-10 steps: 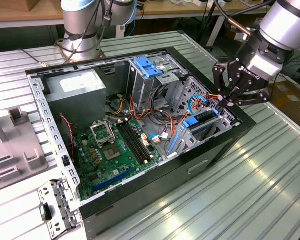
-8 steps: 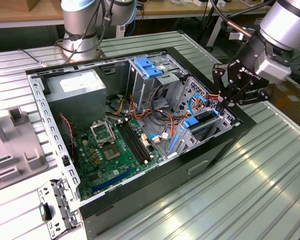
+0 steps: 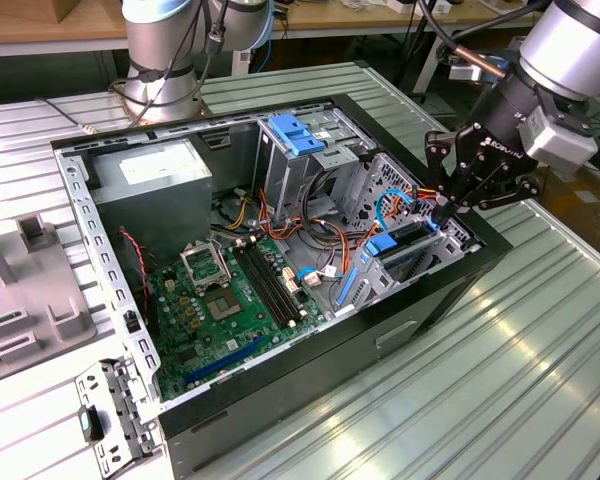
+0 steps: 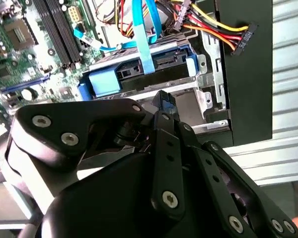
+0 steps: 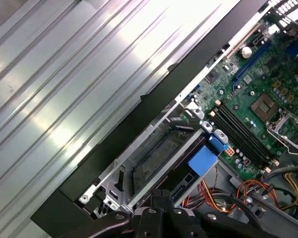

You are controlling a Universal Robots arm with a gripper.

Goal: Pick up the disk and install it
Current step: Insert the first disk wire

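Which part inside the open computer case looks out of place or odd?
One thing stands out: the red, yellow and black power cable hangs unplugged over the case wall, beside the disk in its bay.

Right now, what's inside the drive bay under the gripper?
The disk sits in the metal bay, blue rails at its sides and a light-blue cable at its connector edge. The gripper covers part of the bay.
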